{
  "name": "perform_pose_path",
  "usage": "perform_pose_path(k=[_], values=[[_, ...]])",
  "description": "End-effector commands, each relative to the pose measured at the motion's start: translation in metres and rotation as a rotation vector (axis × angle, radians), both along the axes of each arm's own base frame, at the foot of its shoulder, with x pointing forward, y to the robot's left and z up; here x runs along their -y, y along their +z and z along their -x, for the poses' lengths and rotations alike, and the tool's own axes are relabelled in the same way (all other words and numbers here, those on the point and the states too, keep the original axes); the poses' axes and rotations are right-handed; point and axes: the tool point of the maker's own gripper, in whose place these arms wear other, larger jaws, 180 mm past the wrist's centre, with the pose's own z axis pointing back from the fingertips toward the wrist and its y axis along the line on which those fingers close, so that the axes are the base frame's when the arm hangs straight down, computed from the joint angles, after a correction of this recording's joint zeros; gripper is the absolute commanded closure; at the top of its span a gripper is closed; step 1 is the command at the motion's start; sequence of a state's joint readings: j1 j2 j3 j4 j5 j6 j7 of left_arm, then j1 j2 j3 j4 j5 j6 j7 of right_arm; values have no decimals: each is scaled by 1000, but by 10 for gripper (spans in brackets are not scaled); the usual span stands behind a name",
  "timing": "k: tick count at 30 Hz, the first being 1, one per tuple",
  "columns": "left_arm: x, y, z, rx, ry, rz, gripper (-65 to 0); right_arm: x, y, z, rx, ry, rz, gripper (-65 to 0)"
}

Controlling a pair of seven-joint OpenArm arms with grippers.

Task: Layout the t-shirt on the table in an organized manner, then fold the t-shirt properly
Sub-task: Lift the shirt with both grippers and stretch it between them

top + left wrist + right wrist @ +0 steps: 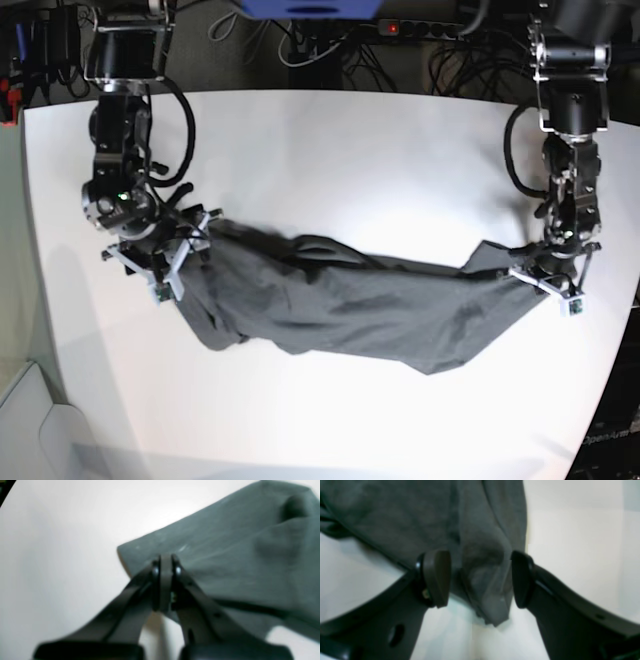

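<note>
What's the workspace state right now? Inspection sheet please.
Surface: white table, bare around the cloth.
Job's things: t-shirt stretched between the arms, rumpled, not flat.
Clutter: nothing seen.
Grippers: left gripper shut on a t-shirt edge; right gripper open, cloth between its pads.
Cables: bundle behind the table's far edge.
Surroundings: dark equipment beyond the table, details unclear.

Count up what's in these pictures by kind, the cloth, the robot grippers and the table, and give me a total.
T-shirts: 1, the t-shirt, dark grey, stretched out between the arms.
Grippers: 2, the left gripper shut on the t-shirt, the right gripper open around a bunched fold.
Tables: 1, the table, white.
Total: 4
</note>
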State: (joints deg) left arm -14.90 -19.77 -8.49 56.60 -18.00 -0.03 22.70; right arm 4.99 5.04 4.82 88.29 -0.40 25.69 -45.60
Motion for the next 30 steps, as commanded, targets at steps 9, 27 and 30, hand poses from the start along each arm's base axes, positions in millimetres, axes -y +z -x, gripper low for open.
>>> perform_pose_path(k=[9,27,30], values=[[-7,8,-11,14,3,-38,-2,4,7,-25,27,-7,-14,-113],[-11,-1,-2,-13,5,-49,-2,9,202,-111,512,8,46,0],[-11,-1,-1,-10,3,-50,-2,8,236,-125,582,7,46,0]])
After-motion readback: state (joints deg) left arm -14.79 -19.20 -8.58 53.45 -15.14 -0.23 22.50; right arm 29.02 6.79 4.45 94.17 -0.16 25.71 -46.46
